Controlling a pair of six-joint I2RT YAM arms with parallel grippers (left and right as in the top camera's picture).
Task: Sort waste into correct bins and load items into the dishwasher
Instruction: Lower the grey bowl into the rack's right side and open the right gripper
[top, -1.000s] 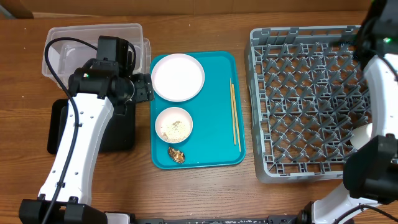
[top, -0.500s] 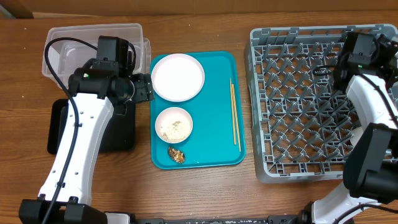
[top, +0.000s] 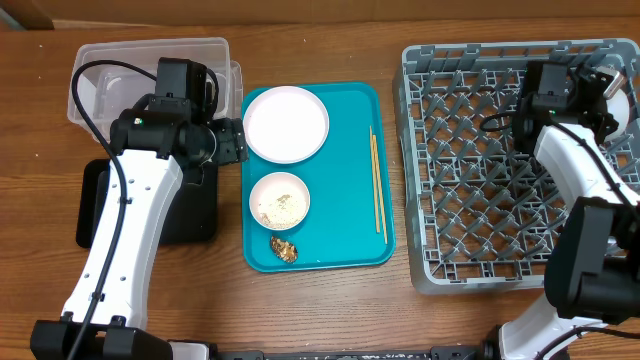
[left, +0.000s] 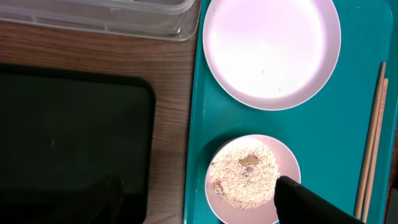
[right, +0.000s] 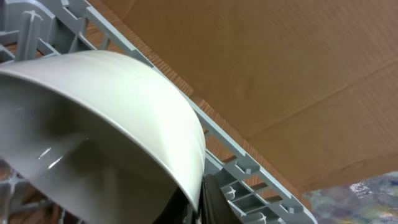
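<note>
Right end effector (right: 200, 200) has swung over dish rack (top: 480, 180), gripping pale bowl (right: 93, 124).

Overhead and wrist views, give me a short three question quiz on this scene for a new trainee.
1. True or false: the chopsticks lie on the teal tray.
2. What does the small bowl on that tray hold? A rice, B a tissue, C nothing.
3. Fill in: the right gripper holds a ____ by its rim.
Key: 1 true; 2 A; 3 pale bowl.
</note>
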